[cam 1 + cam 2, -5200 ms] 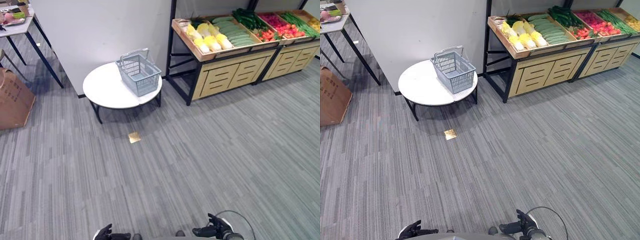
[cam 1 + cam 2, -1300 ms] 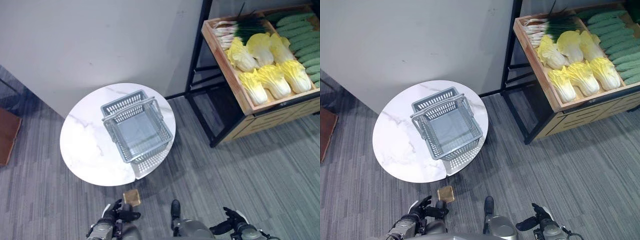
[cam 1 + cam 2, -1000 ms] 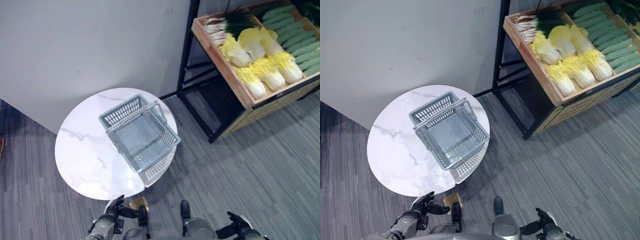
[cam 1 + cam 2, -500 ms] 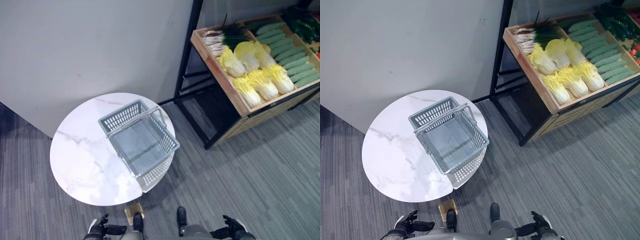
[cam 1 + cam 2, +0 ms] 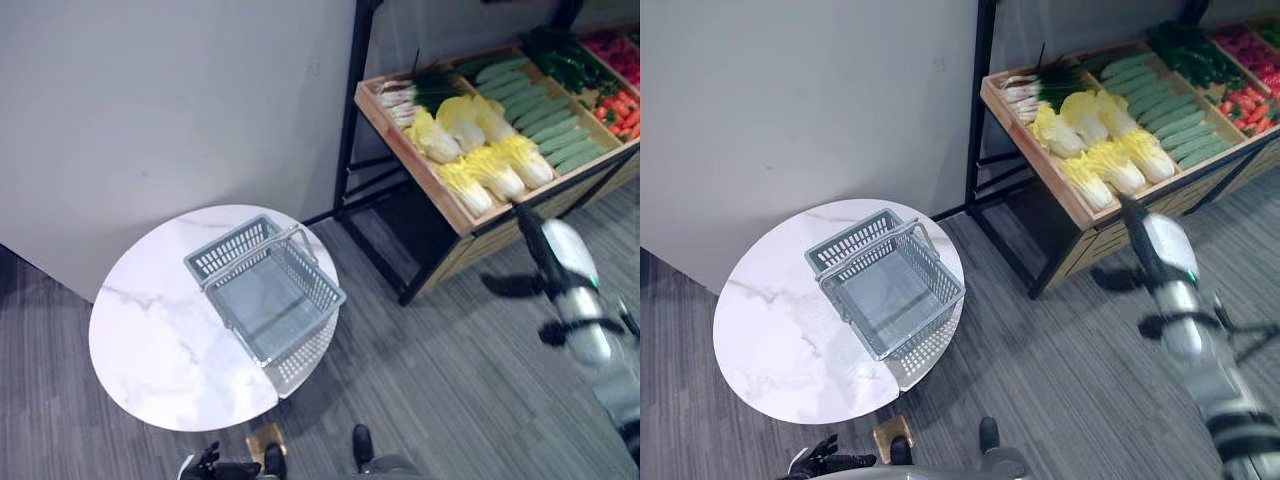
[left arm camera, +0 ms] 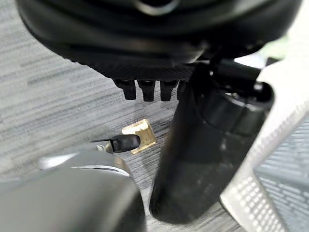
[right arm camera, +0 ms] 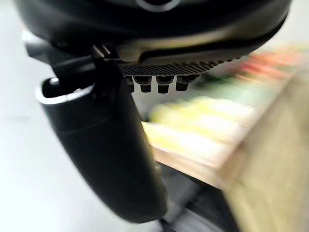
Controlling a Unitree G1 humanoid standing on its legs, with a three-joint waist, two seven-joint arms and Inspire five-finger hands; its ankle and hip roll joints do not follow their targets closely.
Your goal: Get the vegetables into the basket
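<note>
While my right hand hangs raised w/ fingers straight and spread wide, holding nothing, the veg sits just beyond its fingertips: yellow cabbages in the wooden crate, cucumbers further right of them. The grey basket stands empty, well off to my right hand's left, on the round white table, overhanging its edge. My left hand is a little above table height, over the brass floor plate, fingers relaxed and parted, nothing in it, just beside the table edge.
</note>
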